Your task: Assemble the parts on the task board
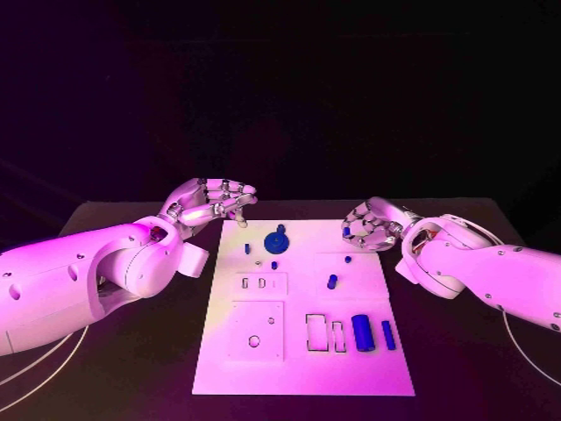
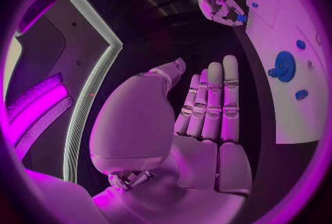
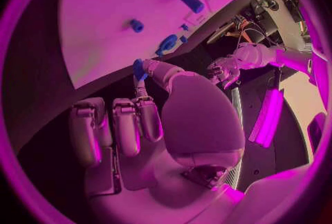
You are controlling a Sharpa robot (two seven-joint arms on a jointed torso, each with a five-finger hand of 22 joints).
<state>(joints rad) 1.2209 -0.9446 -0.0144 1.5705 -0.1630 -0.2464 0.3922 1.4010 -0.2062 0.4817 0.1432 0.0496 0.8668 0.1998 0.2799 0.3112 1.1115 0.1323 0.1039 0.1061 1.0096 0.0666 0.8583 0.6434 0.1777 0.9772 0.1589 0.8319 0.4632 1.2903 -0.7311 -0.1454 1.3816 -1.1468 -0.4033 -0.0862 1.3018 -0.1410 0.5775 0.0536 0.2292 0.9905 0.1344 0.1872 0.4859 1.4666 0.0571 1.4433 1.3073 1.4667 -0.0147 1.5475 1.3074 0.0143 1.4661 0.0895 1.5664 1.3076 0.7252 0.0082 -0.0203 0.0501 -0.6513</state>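
While the two blue blocks (image 1: 372, 333) lie at the task board's (image 1: 230, 368) near end, the gear (image 1: 275, 239) sits farther up. Right hand (image 1: 372, 225) pinches a small blue part (image 3: 138, 68) above the far right corner; a loose pinch could drop it onto the counter (image 1: 129, 351). Left hand (image 1: 211, 203) hovers beyond, curled, holding nothing.

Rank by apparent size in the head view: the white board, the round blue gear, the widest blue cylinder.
1. White task board
2. Widest blue cylinder
3. Round blue gear
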